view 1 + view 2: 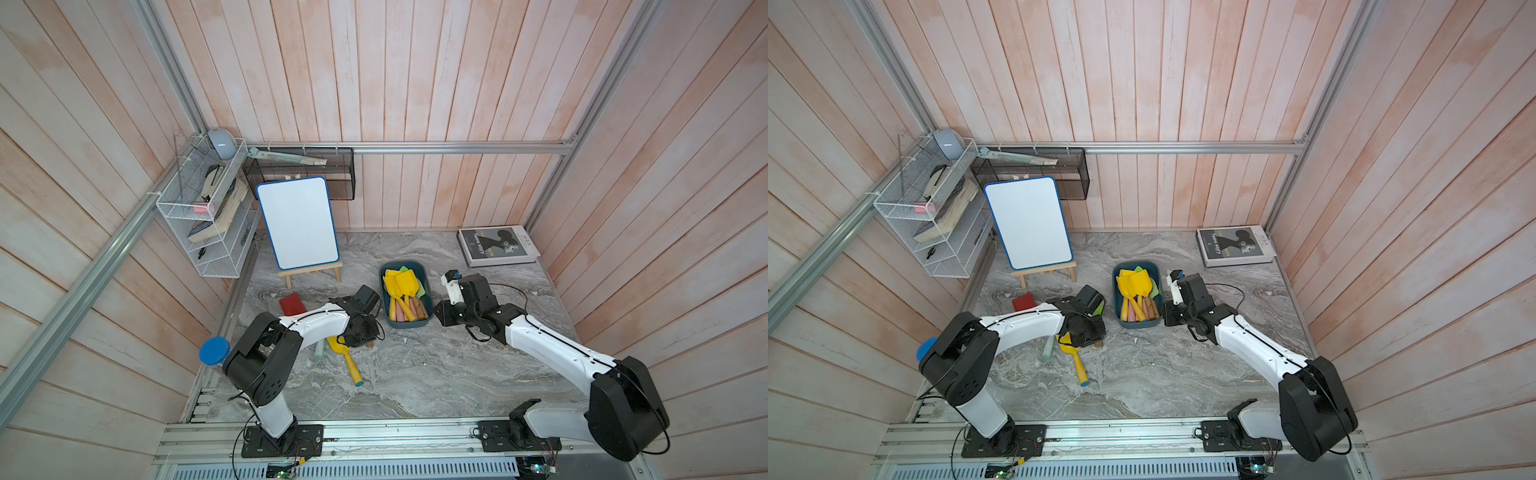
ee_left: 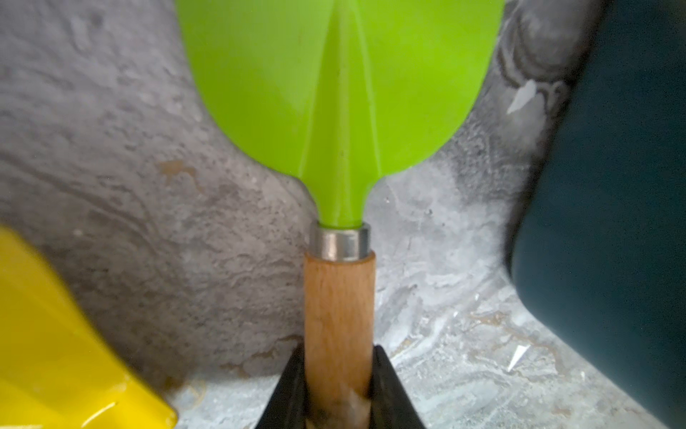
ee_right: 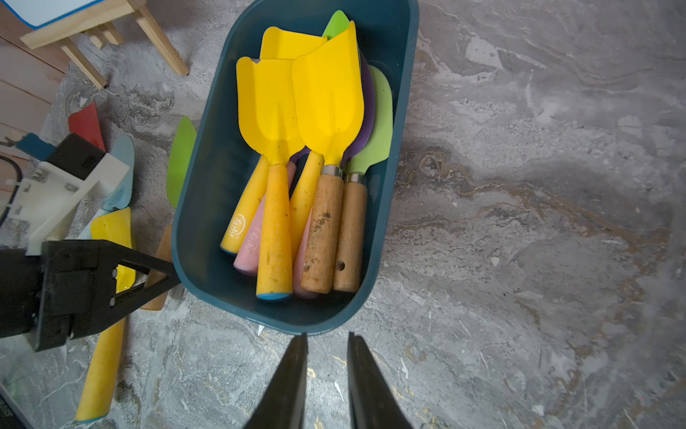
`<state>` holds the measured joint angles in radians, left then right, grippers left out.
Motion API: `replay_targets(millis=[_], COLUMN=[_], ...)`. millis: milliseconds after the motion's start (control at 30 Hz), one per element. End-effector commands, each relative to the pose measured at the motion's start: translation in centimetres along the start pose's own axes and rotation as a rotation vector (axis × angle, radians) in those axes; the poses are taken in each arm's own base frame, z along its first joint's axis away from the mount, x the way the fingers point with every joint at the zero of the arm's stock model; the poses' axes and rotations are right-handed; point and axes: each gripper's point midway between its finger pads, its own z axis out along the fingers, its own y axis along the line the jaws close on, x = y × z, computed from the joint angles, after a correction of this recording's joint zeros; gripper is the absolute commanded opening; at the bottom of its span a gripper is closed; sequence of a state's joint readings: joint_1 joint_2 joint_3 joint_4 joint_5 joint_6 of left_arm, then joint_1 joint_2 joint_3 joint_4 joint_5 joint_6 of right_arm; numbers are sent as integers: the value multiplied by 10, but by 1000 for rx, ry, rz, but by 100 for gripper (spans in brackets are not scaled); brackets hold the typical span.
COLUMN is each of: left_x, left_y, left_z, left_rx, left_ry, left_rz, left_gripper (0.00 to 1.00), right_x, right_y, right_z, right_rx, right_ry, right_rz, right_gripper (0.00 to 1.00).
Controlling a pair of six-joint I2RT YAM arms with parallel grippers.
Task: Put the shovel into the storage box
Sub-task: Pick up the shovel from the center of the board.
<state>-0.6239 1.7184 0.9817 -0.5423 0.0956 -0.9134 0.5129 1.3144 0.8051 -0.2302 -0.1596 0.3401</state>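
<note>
The left gripper (image 2: 338, 358) is clamped on the wooden handle of the green shovel (image 2: 341, 93), which sits low just outside the storage box (image 1: 409, 325), with the box at its 3 o'clock in a top view. The best move is to lift first so the blade clears the rim, then lay the shovel blade toward 12 o'clock on the others. The right gripper (image 3: 326, 341), slightly parted and empty, hovers at the box's 4 o'clock

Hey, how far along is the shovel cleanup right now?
Done: several shovels already lie in the storage box. In hand: the left gripper has its jaws closed on the wooden handle of the green shovel, beside the box. Left: that one, plus the yellow shovel and a light blue shovel on the table. The right gripper is empty.
</note>
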Motion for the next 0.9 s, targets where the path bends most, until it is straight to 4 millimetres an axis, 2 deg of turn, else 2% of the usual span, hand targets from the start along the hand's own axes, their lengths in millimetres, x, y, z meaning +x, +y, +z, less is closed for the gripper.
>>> replay_targets(millis=[0, 233, 367, 500, 700, 867], left_x=[5, -12, -18, -18, -8, -2], left_y=[21, 7, -9, -36, -74, -93], left_z=[-1, -36, -63, -87, -106, -114], left_rx=[-102, -86, -45, 28, 158, 221], left_ry=[8, -65, -108, -135, -124, -112], left_rz=[7, 42, 82, 143, 222, 268], left_gripper=[13, 12, 11, 11, 10, 10], right_x=[-5, -16, -23, -31, -42, -53], right_y=[7, 10, 16, 22, 33, 43], right_z=[-1, -3, 0, 3, 1, -2], right_rx=[-29, -44, -71, -97, -146, -184], right_ry=[-15, -22, -17, -14, -27, -39], right_rz=[-1, 46, 78, 103, 120, 116], right_gripper=[25, 26, 26, 26, 26, 27])
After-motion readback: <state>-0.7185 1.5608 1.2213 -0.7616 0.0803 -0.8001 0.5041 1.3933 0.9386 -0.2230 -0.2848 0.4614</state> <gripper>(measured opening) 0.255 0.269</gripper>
